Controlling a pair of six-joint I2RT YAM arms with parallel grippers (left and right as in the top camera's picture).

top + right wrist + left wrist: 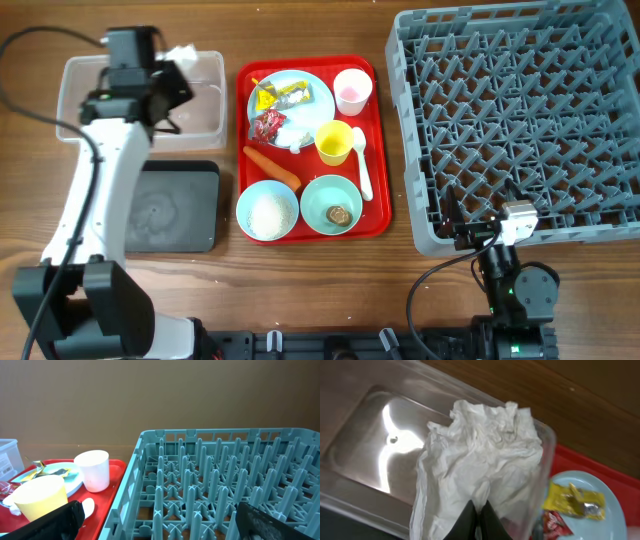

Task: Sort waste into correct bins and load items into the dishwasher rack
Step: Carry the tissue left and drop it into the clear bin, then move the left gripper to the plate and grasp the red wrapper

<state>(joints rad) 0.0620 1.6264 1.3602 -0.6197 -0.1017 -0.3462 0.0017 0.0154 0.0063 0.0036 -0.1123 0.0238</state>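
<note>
The left tool (477, 521) is clenched on a crumpled white tissue (480, 460). The tissue bunches out from its fingertips over the right end of the clear tub (70, 115), close to the wall that faces the red tray (378, 150). The black tray (175, 205) lies on the tabletop (400, 290) just in front of the tub.

On the red tray, the blue plate (305, 85) carries a yellow wrapper (280, 95) and a red wrapper (268, 122). The pink cup (352, 90) stands beside the plate. The yellow cup (333, 142) and the white spoon (361, 165) are nearer the middle, and the carrot (272, 167) lies to their left. One bowl (267, 212) holds white grains and the other bowl (331, 205) holds a small brown lump.

The right tool (160, 527) is released, its jaws spread wide and holding nothing. It sits at the near edge of the grey rack (520, 120), well apart from the tissue.
</note>
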